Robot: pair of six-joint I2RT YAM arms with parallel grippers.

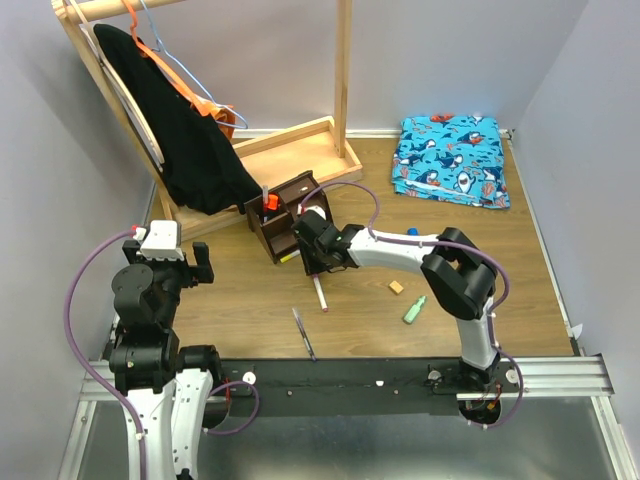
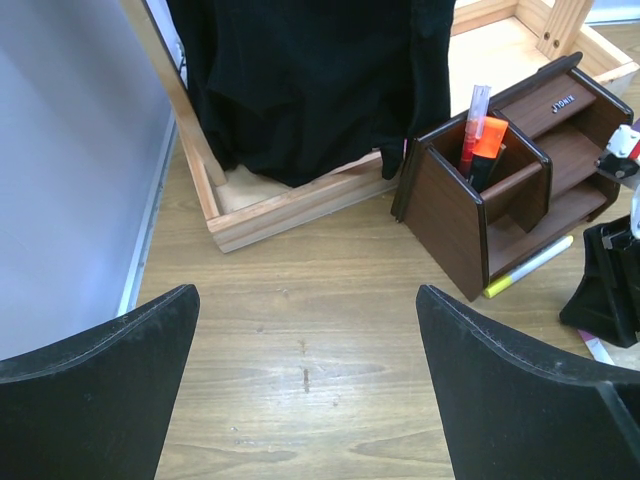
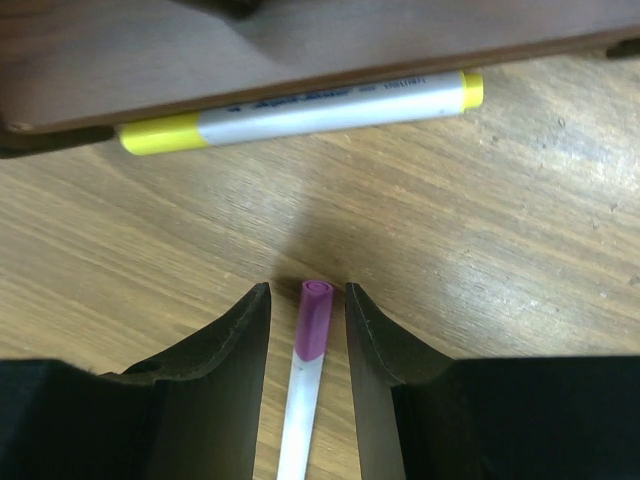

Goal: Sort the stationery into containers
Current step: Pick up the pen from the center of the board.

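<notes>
The dark brown organiser [image 1: 287, 212] stands at mid-table, also in the left wrist view [image 2: 450, 215], with a black-orange marker [image 2: 487, 145] upright in its tall compartment. A yellow-white marker [image 3: 300, 112] lies against its base. My right gripper [image 3: 308, 300] is low over the table, jaws narrowly open around the cap end of the pink-white pen [image 3: 312, 330], with a small gap on each side. My left gripper [image 2: 308, 380] is wide open and empty above bare wood. A purple-grey pen [image 1: 303, 333], tan eraser [image 1: 397, 287], green highlighter [image 1: 414, 310] and blue-topped tube [image 1: 412, 232] lie loose.
The pale wooden rack frame [image 1: 300, 140] stands behind the organiser, with a black garment [image 1: 185, 140] and an orange hanger [image 1: 215, 110] on it. A folded blue shark-print cloth [image 1: 450, 160] lies at the back right.
</notes>
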